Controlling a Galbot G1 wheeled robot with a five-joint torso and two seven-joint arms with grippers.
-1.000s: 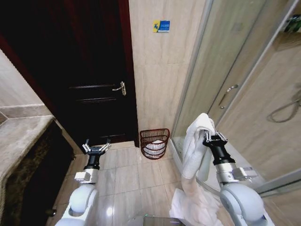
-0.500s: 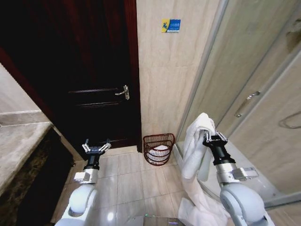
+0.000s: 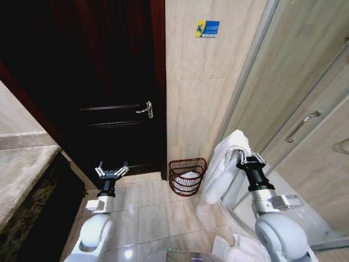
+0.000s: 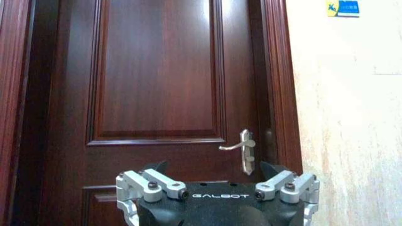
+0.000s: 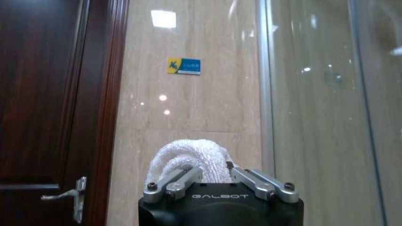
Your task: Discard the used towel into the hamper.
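Before me stands a dark reddish-brown panelled wooden door (image 3: 103,93) with a silver lever handle (image 3: 145,109), and beside it a beige tiled wall (image 3: 204,98) carrying a small blue and yellow sticker (image 3: 207,28). A long white terry towel (image 3: 221,169) hangs from my right gripper (image 3: 250,160), whose fingers are clamped on its bunched top while its tail trails down to the pale floor tiles (image 3: 152,210). The small dark reddish-brown wire hamper (image 3: 187,176) sits on the floor at the foot of the wall, just beside the hanging towel, with white cloth inside. My left gripper (image 3: 111,171) is raised near the door, fingers spread apart, holding nothing.
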